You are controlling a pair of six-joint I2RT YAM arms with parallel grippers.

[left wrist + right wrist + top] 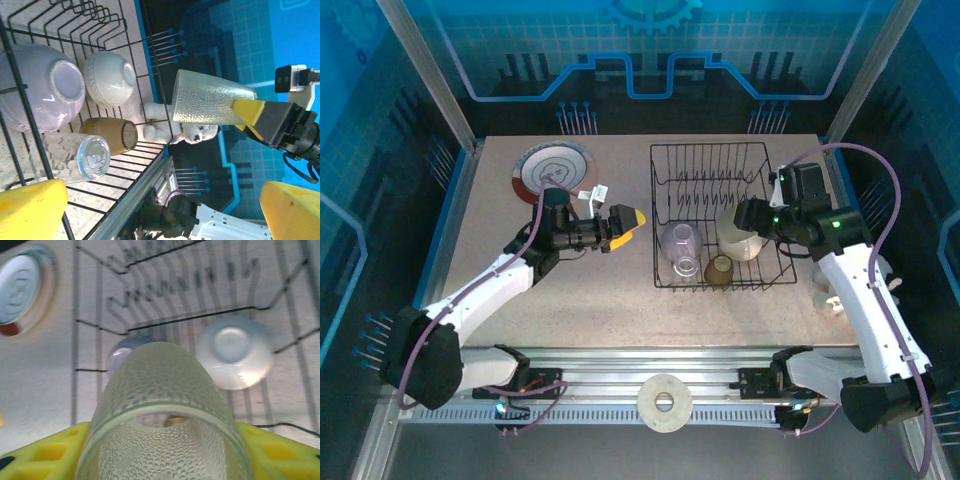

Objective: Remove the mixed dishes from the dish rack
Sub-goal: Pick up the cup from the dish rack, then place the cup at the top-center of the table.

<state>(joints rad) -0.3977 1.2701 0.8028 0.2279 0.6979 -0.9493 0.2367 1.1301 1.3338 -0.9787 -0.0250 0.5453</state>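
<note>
The black wire dish rack stands right of centre. Inside it are an upturned lilac bowl, a cream bowl, an amber cup on its side and a clear glass on its side. My right gripper hangs over the rack's right part, shut on a pale yellow-green dimpled cup that it holds clear above the wires. A red-rimmed plate lies flat on the table at the back left. My left gripper hovers open and empty between plate and rack.
A small white plush toy lies on the table just right of the rack. A roll of tape sits on the front rail between the arm bases. Blue enclosure walls close in the back and sides.
</note>
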